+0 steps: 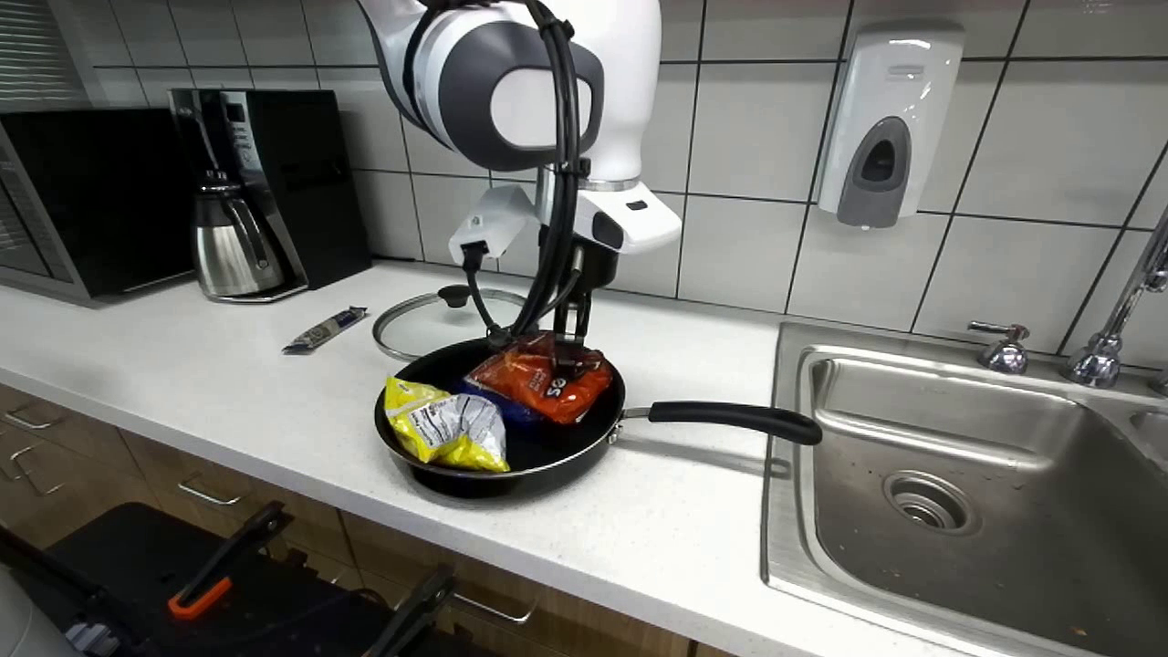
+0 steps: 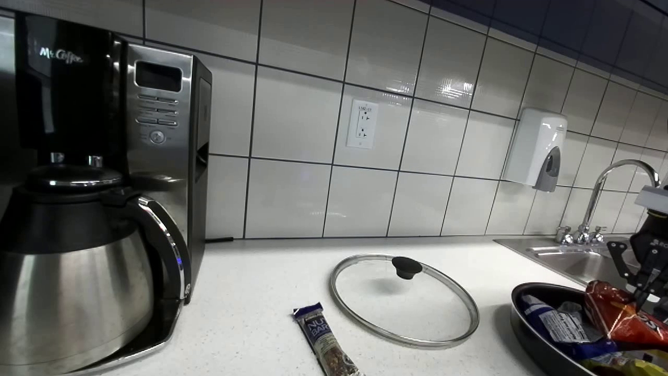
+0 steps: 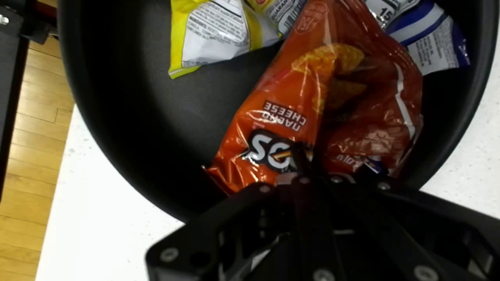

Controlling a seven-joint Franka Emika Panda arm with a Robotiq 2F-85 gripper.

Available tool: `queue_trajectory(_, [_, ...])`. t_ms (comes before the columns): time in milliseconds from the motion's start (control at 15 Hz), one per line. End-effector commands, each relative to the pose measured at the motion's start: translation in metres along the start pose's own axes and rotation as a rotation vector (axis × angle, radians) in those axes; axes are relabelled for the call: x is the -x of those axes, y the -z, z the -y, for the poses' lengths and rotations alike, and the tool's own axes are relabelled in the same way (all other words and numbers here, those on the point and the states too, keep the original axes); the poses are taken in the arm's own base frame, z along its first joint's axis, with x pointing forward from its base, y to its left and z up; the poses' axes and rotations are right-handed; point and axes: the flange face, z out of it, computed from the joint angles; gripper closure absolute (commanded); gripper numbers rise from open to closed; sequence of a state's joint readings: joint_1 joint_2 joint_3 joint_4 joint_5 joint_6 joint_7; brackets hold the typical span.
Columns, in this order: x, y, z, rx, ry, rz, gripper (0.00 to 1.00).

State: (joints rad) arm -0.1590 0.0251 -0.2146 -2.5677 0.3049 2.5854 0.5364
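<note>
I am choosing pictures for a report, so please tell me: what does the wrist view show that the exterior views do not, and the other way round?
Only the wrist view shows the pale yellow wooden floor and legible NACHO CHEESE lettering on the glossy red chip bag.

Only the exterior views show the black-knobbed round glass lid, the white and grey plastic soap dispenser and the stainless steel sink.

All share the round black frying pan, that bag, and the black gripper closed on it.
</note>
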Motion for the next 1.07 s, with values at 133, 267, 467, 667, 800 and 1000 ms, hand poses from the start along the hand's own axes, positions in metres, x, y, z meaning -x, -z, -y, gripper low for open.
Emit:
queue_trajectory(133, [-0.018, -0.027, -0.018, 0.041, -0.071, 0.032, 1.00])
queue_trajectory(267, [-0.022, -0.036, -0.020, 0.053, -0.084, 0.048, 1.00])
queue_trajectory(467, [-0.025, -0.042, -0.019, 0.063, -0.095, 0.059, 1.00])
queue_trajectory(667, [-0.027, -0.042, -0.019, 0.064, -0.101, 0.059, 1.00])
queue_trajectory(800, [-0.026, -0.040, -0.018, 0.062, -0.100, 0.056, 1.00])
queue_trajectory(1000, [-0.025, -0.036, -0.017, 0.061, -0.094, 0.050, 1.00])
